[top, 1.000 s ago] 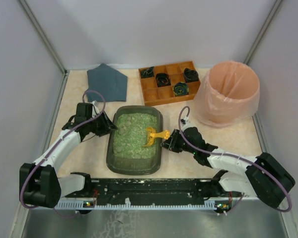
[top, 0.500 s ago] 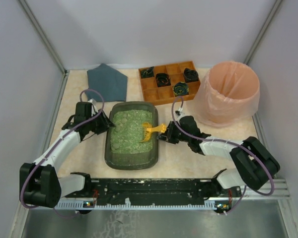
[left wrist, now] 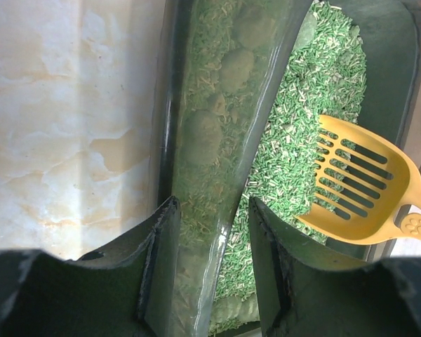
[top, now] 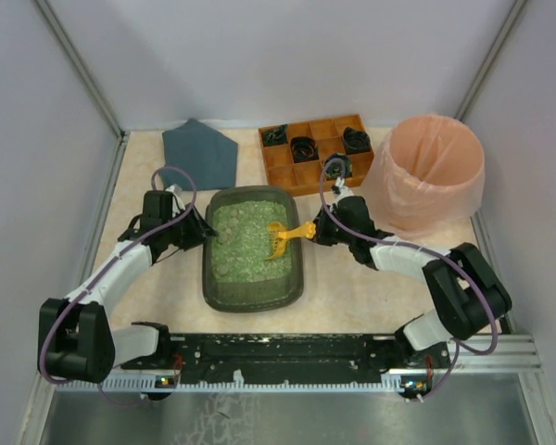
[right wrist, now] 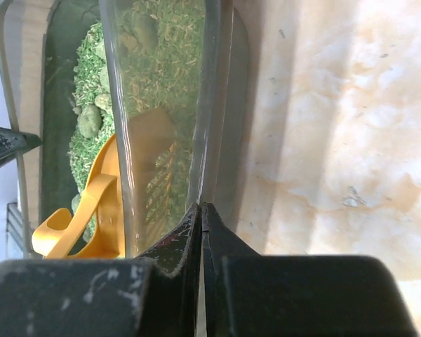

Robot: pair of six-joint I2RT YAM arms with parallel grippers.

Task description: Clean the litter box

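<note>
- Centre of the cream marbled desk (top: 352, 297), just ahead of the two arm bases, sits the dark translucent grey-green rectangular plastic litter box (top: 252, 298) (left wrist: 217, 105) (right wrist: 161, 84), filled with green granular litter (top: 241, 243).
- Over on the box's left long wall is the left gripper (top: 202, 232) (left wrist: 212, 207). Its jaws straddle that wall, one finger outside over the desk and one inside over the granules, pinching the wall between them.
- Across at the right long wall is the right gripper (top: 315, 232) (right wrist: 202, 207). Its jaws are pressed together with nothing between them, and the tips are right up against the box's outer rim.
- A yellow slotted plastic scoop (top: 283, 238) (left wrist: 358, 186) (right wrist: 91, 210) lies in the litter on the right side of the box. Its handle end reaches the right rim just beside the right gripper, and neither arm holds it.
- Rounded grey-green lumps (left wrist: 238, 63) show among the granules along the left wall.
- At the far left lies a flat slate-blue five-sided cloth (top: 199, 153).
- At the far centre is an orange-brown wooden compartment tray (top: 308, 178), with black coiled things in several cells.
- At the far right stands a round bin lined with a pink bag (top: 426, 176), well apart from the box.
</note>
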